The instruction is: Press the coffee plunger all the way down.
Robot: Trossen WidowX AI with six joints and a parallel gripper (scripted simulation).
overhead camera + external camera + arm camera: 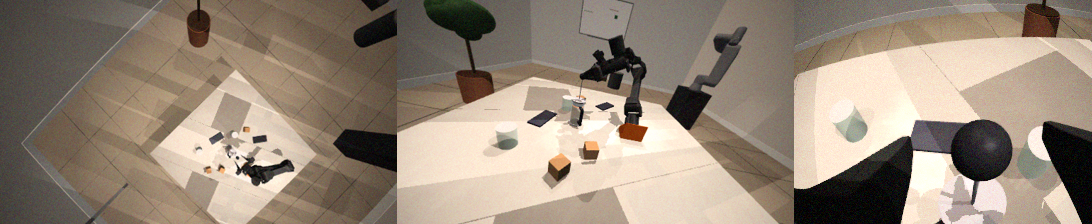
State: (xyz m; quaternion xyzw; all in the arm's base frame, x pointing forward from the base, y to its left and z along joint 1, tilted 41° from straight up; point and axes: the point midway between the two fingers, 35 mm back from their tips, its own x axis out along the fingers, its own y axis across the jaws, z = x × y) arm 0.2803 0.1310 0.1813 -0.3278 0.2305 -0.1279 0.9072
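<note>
My end effector (974, 183) hangs partly open, holding nothing, fingers either side of the plunger knob (982, 149) to centre the push; the press (576, 113) stands upright mid-counter (645, 177), plunger raised.

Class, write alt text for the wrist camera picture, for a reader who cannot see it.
A dark round plunger knob sits between the open pincer's two dark fingers, untouched, with the coffee press on the pale table below. A dark mat and two pale cups lie beyond.
</note>
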